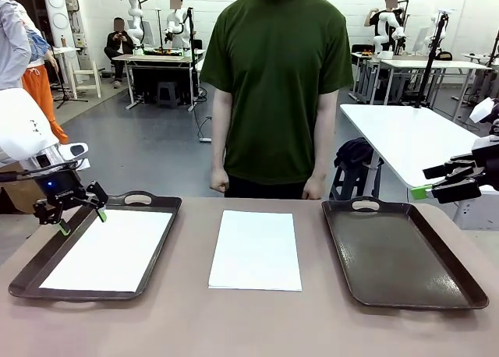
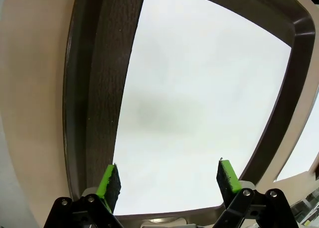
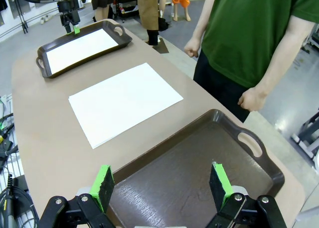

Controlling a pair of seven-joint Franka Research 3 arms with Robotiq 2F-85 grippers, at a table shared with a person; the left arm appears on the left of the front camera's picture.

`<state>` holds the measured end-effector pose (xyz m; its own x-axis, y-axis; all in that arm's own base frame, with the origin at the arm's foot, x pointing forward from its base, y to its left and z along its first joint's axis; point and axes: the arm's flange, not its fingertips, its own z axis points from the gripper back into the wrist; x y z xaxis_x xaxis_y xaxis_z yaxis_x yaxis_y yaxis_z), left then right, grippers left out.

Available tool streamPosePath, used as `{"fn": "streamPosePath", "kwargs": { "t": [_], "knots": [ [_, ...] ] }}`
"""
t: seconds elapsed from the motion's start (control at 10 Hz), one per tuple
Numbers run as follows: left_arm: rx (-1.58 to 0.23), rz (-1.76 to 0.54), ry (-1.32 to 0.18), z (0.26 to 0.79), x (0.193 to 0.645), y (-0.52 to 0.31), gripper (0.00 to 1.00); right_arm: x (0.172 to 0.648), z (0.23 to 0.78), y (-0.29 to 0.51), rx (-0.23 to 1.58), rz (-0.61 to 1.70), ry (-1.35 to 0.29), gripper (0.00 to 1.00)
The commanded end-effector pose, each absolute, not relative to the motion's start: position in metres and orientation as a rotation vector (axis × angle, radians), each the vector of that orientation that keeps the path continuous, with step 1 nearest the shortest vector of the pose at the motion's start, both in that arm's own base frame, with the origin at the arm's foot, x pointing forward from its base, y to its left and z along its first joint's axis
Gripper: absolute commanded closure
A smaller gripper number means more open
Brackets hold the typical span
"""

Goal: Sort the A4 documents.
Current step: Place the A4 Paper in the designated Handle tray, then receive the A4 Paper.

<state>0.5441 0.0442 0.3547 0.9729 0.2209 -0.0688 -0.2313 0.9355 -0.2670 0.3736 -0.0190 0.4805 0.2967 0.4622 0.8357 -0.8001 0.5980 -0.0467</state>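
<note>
Two A4 documents lie flat on a tan table [image 1: 234,326], both with their long axis running from the robot's side toward the person's side and a short edge facing each.

One sheet [image 1: 109,249] rests inside the left tray [image 1: 78,295], lengthwise along the tray floor. The left gripper [image 1: 82,221] hangs just above the tray's far left corner, its arm coming in low from the side with the fingers tipped downward. Its jaws stand wide apart and hold nothing. In the left wrist view this sheet [image 2: 199,113] spreads out between and beyond the two green pads [image 2: 110,180], with the dark tray wall [image 2: 94,88] running past the outer side of one finger.

The second sheet [image 1: 256,249] lies on bare table between the trays, touching neither. In the right wrist view it [image 3: 124,101] sits ahead of the jaws, beyond the tray rim on the left-hand finger's side.

The right gripper [image 1: 433,182] is held level off the far right edge of the right tray [image 1: 398,252], fingers pointing inward across the table. Its jaws are spread fully and empty, and the bare brown tray floor [image 3: 199,158] lies between them.

A person in a green shirt stands at the far side with both hands [image 1: 220,182] in loose fists at the table edge.
</note>
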Motion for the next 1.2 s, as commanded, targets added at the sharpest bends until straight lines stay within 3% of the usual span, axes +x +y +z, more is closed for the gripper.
{"fn": "streamPosePath", "kwargs": {
  "t": [0.0,0.7,0.8,0.9,1.1],
  "knots": [
    [-0.275,0.201,0.025,0.357,0.545,0.045,0.0,0.378,0.477,-0.019,0.428,0.883,-0.957,0.0],
    [-0.278,0.214,0.034,0.355,0.545,0.044,0.0,0.378,0.477,-0.019,0.428,0.883,-0.957,0.0],
    [-0.186,0.092,-0.099,0.352,0.549,0.049,0.0,0.378,0.477,-0.019,0.428,0.883,-0.957,0.0],
    [-0.171,-0.036,-0.303,0.509,0.585,-0.021,0.0,0.378,0.477,-0.019,0.428,0.883,-0.957,0.0],
    [-0.174,-0.267,-0.588,0.575,0.579,-0.046,0.0,0.378,0.477,-0.019,0.428,0.883,-0.957,0.0]
  ]
}}
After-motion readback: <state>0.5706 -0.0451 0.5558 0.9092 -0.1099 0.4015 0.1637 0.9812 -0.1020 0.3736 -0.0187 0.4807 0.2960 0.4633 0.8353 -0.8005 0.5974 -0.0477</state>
